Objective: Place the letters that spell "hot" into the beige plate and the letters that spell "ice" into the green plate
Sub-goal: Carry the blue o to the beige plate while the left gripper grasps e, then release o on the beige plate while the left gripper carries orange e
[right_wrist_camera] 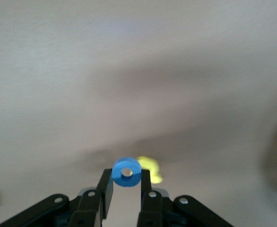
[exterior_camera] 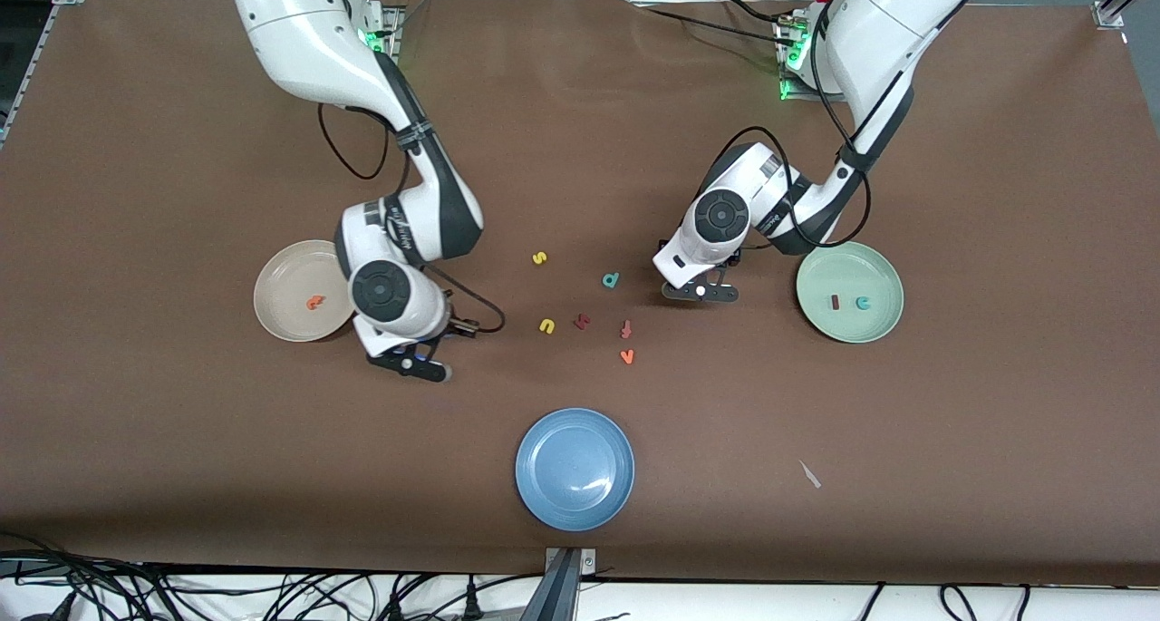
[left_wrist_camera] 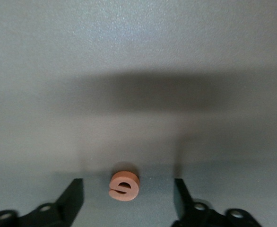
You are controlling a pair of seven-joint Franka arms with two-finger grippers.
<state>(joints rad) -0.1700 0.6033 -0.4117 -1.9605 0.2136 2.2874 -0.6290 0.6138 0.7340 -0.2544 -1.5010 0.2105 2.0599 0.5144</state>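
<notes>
While right gripper (right_wrist_camera: 126,182) clenches blue ring letter (right_wrist_camera: 126,172) above table (exterior_camera: 997,422), left gripper (left_wrist_camera: 128,195) stands released, fingers (left_wrist_camera: 72,196) flanking orange rounded letter (left_wrist_camera: 124,185) between them, not touching.

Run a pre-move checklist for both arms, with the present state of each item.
1. Left gripper straddles the orange e, fingers apart on either side: ok.
2. Orange e gripped: not ok, neither finger touches it.
3. Right gripper shut on the blue o: ok.
4. Blue o over the beige plate: not ok, the gripper is over bare table beside it.
5. Orange h in the beige plate: ok.
6. Red i and teal c in the green plate: ok.
</notes>
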